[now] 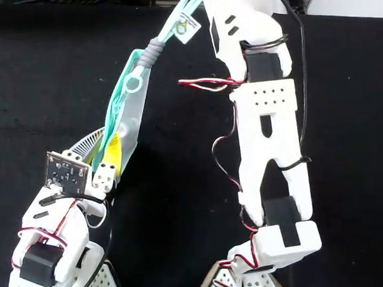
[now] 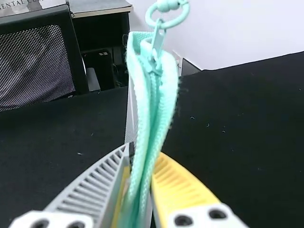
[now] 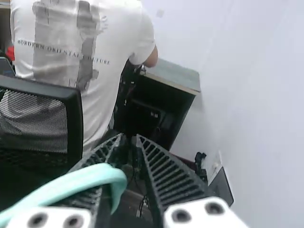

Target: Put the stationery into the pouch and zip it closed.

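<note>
The translucent pouch (image 1: 130,114) with a mint zipper band (image 2: 152,109) hangs stretched between both grippers above the black table. My left gripper (image 1: 107,158) (image 2: 142,154) is shut on its lower end, one grey finger and one yellow finger (image 2: 178,185) pinching the zipper band. The zipper pull with its ring (image 1: 133,84) (image 2: 164,9) sits partway up the band. At the far edge, my right gripper (image 1: 189,8) (image 3: 129,138) is shut on the pouch's mint strap (image 3: 80,183). I cannot make out any stationery inside the pouch.
A white tag with a small ring (image 1: 187,26) dangles near the pouch's far end. The right arm (image 1: 269,141) stretches over the table's right half, with red and white wires (image 1: 207,84) sticking out to its left. A mesh chair (image 2: 33,61) stands behind the table.
</note>
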